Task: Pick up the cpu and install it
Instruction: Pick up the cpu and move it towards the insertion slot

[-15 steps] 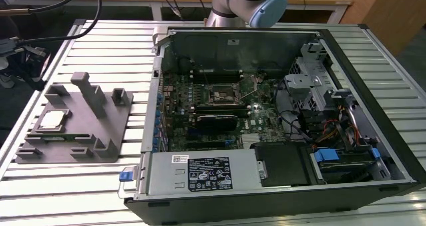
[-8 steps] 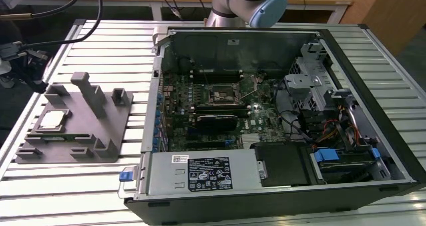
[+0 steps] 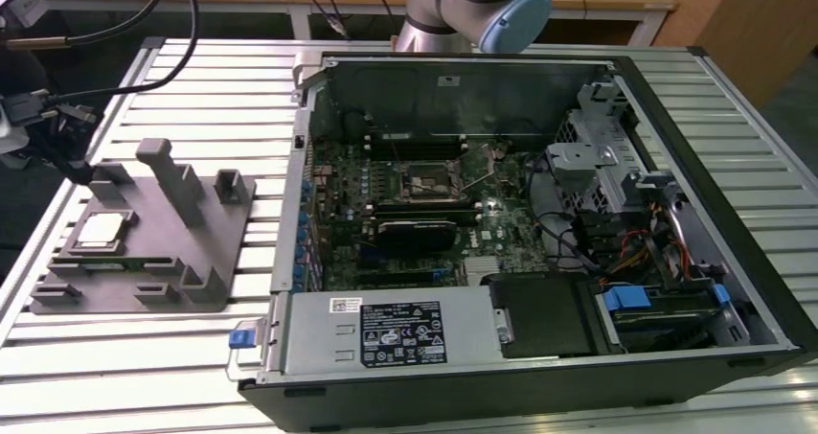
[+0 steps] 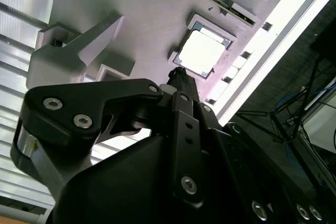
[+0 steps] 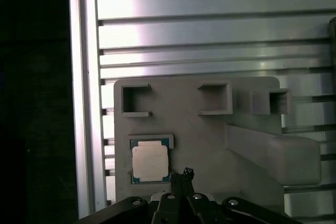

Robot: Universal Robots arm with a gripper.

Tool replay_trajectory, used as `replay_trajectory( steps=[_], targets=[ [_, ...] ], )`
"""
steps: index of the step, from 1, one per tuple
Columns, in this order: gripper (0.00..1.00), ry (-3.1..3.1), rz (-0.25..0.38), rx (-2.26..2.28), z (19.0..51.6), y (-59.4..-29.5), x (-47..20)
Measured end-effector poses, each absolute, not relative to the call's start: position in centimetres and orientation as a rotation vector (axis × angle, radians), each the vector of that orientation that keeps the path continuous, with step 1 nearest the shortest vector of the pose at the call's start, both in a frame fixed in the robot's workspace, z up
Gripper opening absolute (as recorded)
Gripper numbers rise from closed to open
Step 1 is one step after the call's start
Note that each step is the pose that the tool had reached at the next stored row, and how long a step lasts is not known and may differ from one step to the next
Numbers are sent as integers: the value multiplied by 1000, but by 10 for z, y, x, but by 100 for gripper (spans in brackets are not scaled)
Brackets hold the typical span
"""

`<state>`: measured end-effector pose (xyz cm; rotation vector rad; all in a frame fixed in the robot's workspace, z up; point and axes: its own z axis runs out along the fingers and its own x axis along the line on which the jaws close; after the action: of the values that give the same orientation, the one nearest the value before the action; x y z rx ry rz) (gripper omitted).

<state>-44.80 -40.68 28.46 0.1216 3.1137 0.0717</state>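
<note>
The pincer (image 5: 182,174) hangs closed on nothing, tips just beside the cpu (image 5: 150,162), which lies seated in its grey holder (image 5: 210,140) on the worktop (image 5: 210,35). Farther off, the motherboard socket (image 3: 426,177) looks unfilled. Pickup and installation are both left to do.

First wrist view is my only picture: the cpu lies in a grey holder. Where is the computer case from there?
Observer: In the exterior view the open computer case stands at the exterior view's right of the holder.
Operator: And the place for installing?
Observer: The socket sits near the middle of the motherboard, inside the case.
Operator: Is the gripper on the cpu?
Observer: It seems not; in the exterior view it hangs above the holder, apart from the cpu.
</note>
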Motion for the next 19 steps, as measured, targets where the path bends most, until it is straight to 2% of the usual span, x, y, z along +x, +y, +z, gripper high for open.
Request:
replay_trajectory(
  steps=[19],
  targets=[
    [11, 3114, 73, 122, 267, -409, -448]
  ],
)
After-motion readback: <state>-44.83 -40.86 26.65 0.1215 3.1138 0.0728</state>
